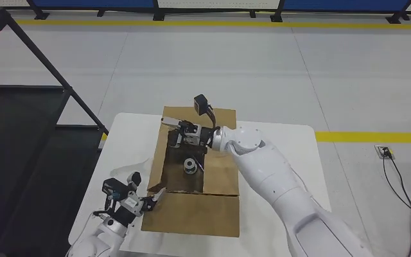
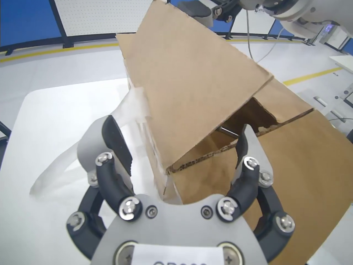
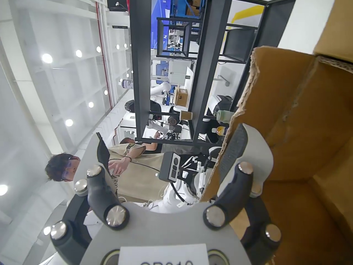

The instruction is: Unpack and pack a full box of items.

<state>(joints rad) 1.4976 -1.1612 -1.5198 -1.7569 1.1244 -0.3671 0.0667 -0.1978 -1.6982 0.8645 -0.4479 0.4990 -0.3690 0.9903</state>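
Box [image 1: 192,218] flaps open; item [image 1: 190,166] inside, unpacking seemingly barely begun. My left claw [image 2: 179,130] released; right claw [image 3: 169,136] released, astride flap edge.

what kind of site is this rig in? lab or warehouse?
Probably a robotics lab or test hall: yellow floor tape, blue partition panels, black metal racks, and a white table holding the cardboard box.

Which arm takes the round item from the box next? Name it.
Right, probably: the right gripper hangs open at the far end of the box, near the round item; the left gripper sits outside, behind a raised flap.
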